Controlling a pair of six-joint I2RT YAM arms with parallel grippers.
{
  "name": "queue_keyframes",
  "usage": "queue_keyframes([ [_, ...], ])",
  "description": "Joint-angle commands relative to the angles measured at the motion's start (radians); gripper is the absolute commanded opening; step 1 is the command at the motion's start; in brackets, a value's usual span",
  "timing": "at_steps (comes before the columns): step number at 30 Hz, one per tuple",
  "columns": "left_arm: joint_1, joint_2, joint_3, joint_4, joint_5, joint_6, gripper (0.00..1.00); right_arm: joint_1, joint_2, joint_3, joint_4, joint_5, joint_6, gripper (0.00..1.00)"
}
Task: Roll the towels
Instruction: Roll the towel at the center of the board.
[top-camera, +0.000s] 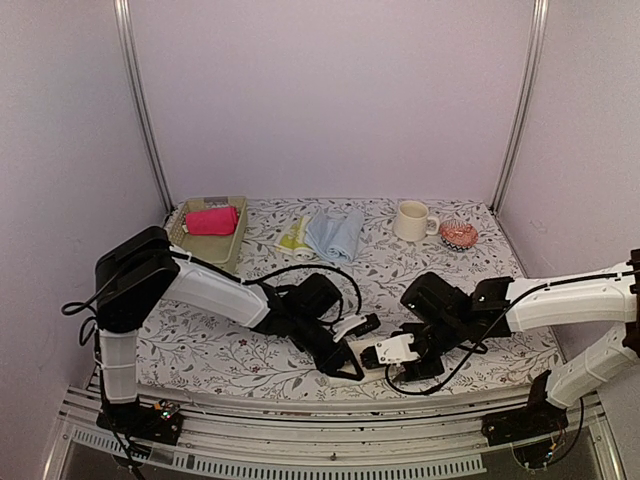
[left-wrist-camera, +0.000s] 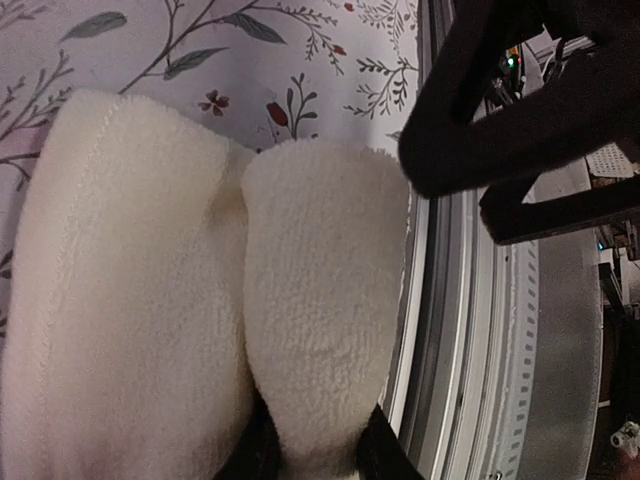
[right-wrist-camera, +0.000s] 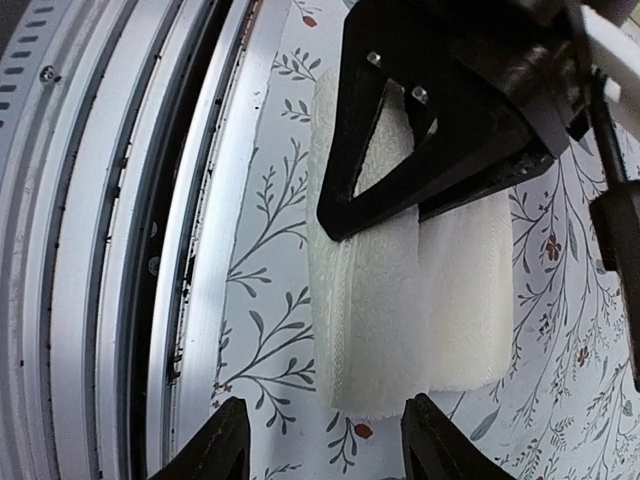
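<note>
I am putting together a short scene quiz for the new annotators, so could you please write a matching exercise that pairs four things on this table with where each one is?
Things:
1. hot pink towel
2. light blue towel
3. cream-white towel
4. cream mug

Places:
A. at the front, held by the left gripper
B. in the mesh basket at the back left
C. standing at the back right
D. at the back middle, beside the yellow-green towel

Pairs: 1-B, 2-D, 3-A, 4-C
</note>
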Motion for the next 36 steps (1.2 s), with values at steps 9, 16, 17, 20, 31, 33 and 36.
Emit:
queue_keyframes([
  [9, 0.046, 0.075, -0.020, -0.102, 0.016, -0.033, 0.12, 0.086, 0.215, 0.000, 0.252, 0.137, -0.073, 0.49],
  [16, 0.055, -0.055, -0.037, -0.127, -0.080, 0.059, 0.34, 0.086, 0.283, 0.015, 0.141, -0.002, -0.084, 0.15],
  [17, 0.059, -0.123, -0.057, -0.116, -0.115, 0.066, 0.38, 0.086, 0.290, 0.020, 0.122, -0.028, -0.080, 0.14],
  [20, 0.061, -0.258, -0.132, -0.073, -0.224, 0.063, 0.45, 0.078, 0.326, 0.056, 0.057, -0.104, -0.065, 0.12],
  [31, -0.100, -0.735, -0.514, 0.132, -0.656, -0.009, 0.46, -0.097, 0.588, 0.312, -0.237, -0.428, -0.039, 0.10],
  [33, -0.189, -0.802, -0.570, 0.161, -0.785, 0.020, 0.45, -0.117, 0.647, 0.360, -0.292, -0.459, -0.049, 0.10],
  [36, -0.287, -0.835, -0.621, 0.202, -0.902, 0.048, 0.44, -0.141, 0.727, 0.418, -0.353, -0.500, -0.063, 0.10],
])
